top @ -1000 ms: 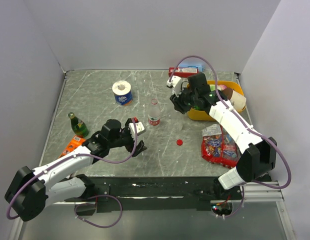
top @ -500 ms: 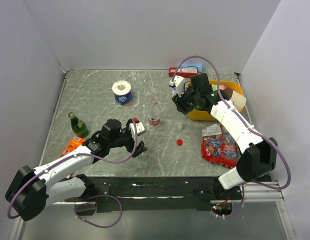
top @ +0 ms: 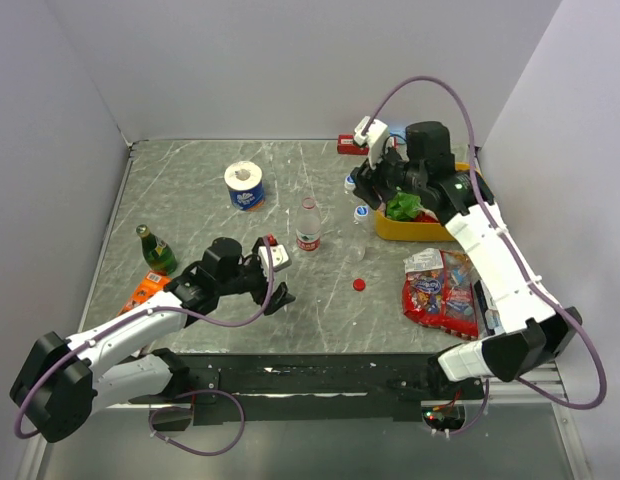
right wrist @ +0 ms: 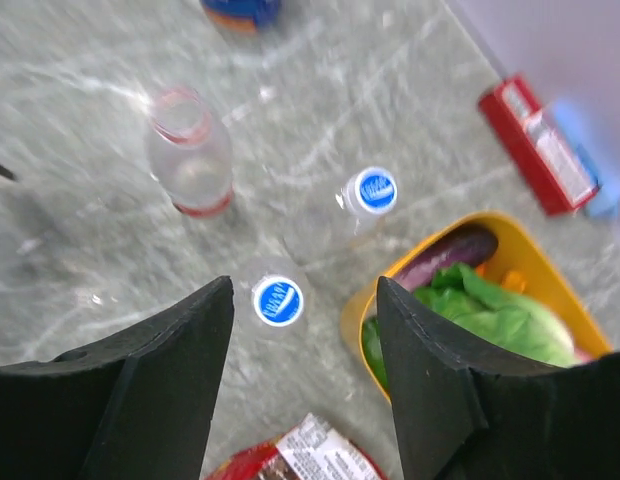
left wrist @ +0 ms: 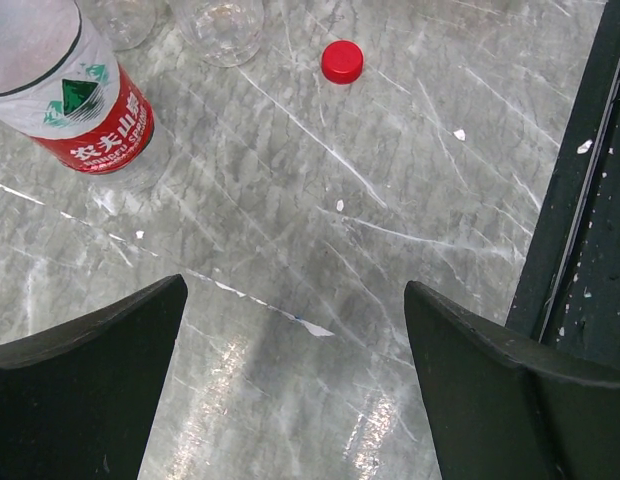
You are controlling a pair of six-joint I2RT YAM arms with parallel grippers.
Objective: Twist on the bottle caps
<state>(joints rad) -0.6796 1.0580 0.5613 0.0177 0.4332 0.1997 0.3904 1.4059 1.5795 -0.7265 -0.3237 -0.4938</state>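
The tall clear bottle with a red label [top: 308, 226] stands mid-table with no cap; it also shows in the left wrist view [left wrist: 82, 110] and the right wrist view [right wrist: 188, 150]. The red cap [top: 359, 284] lies on the table to its front right, also in the left wrist view [left wrist: 342, 62]. Two blue caps [right wrist: 278, 300] [right wrist: 375, 190] each sit on top of a small clear bottle [top: 362, 212] [top: 350, 184]. My left gripper [left wrist: 295, 390] [top: 273, 287] is open and empty, low over bare table near the tall bottle. My right gripper [right wrist: 305, 284] [top: 368, 183] is open and empty, high above the two capped bottles.
A yellow bin [top: 392, 231] of vegetables stands right of the small bottles, with a red snack bag [top: 437, 290] in front of it. A red box [top: 350, 143] lies at the back, a paper roll [top: 244, 184] at back left, and a green bottle [top: 155, 250] at left.
My right arm has risen from the small bottles, uncovering both blue-capped bottles. The left arm has not moved.
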